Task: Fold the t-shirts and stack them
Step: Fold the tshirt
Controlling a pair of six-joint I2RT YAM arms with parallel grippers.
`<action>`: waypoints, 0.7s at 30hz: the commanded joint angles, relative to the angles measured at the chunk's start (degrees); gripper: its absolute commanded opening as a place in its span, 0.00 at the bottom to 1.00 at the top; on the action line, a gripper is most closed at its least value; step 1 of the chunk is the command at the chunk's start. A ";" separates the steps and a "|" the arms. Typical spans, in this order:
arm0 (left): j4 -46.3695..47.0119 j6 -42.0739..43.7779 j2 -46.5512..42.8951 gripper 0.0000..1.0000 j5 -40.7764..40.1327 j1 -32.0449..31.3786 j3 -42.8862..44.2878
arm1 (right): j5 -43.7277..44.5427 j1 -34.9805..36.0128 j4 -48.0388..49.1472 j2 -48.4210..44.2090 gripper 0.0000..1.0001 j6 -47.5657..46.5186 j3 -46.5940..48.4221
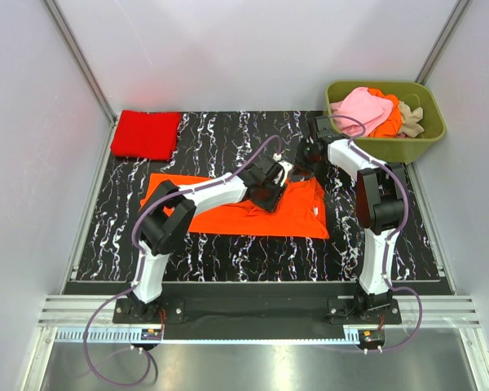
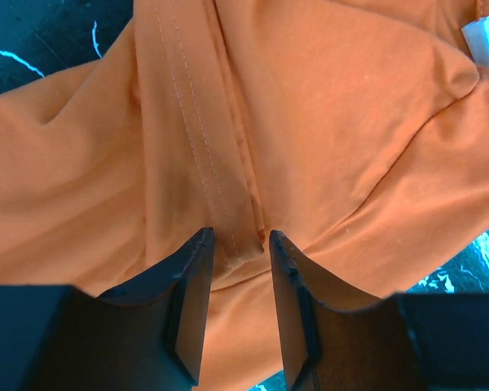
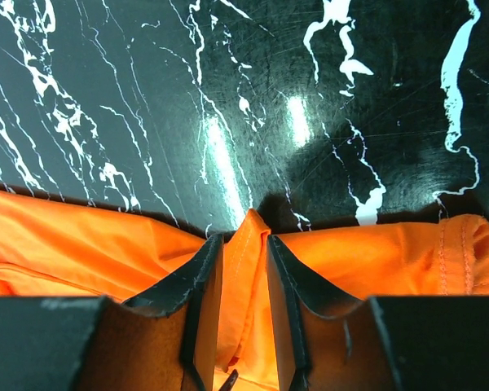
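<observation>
Orange t-shirt (image 1: 244, 220) — spread flat, rumpled, folds between the open fingers of left gripper (image 2: 240, 244) and right gripper (image 3: 243, 244)

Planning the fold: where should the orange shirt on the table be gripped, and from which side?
Pinch the orange shirt along its far edge, coming down from above. It lies spread flat, so only an edge or a raised ridge of cloth gives a bite. The right gripper straddles such a ridge there.

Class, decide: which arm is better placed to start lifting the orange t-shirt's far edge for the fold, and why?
Probably the right. The right tool straddles a ridge of the orange t-shirt at its far edge; the left tool only straddles a seam, also still open.
</observation>
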 commanded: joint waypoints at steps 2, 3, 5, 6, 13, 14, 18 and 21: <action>0.95 1.00 0.39 0.35 -1.05 -0.10 2.60 | -1.20 0.37 0.39 0.25 0.35 0.91 0.31; 0.95 1.18 0.30 0.34 -1.05 -0.10 2.51 | -0.94 0.46 0.39 0.33 0.35 1.08 0.23; 0.87 1.27 0.30 0.31 -0.79 -0.10 2.42 | -0.85 0.55 0.30 0.51 0.34 1.26 -0.04; 0.95 1.44 0.30 0.28 -0.78 -0.01 2.51 | -0.68 0.55 0.39 0.51 0.35 1.44 -0.21; 0.69 1.80 0.56 0.00 -0.52 -0.01 3.56 | -0.32 0.81 0.39 1.47 0.34 1.17 -1.18; 0.60 1.80 0.48 0.00 -0.61 -0.01 3.74 | -0.41 0.81 0.39 1.56 0.34 1.17 -1.18; 0.08 1.97 -0.31 0.00 -0.96 -0.01 4.09 | -0.59 1.07 0.47 2.00 0.34 0.82 -0.48; -0.36 2.06 -0.84 0.00 -1.66 -0.01 4.53 | -1.02 1.08 0.39 2.79 0.34 1.00 0.05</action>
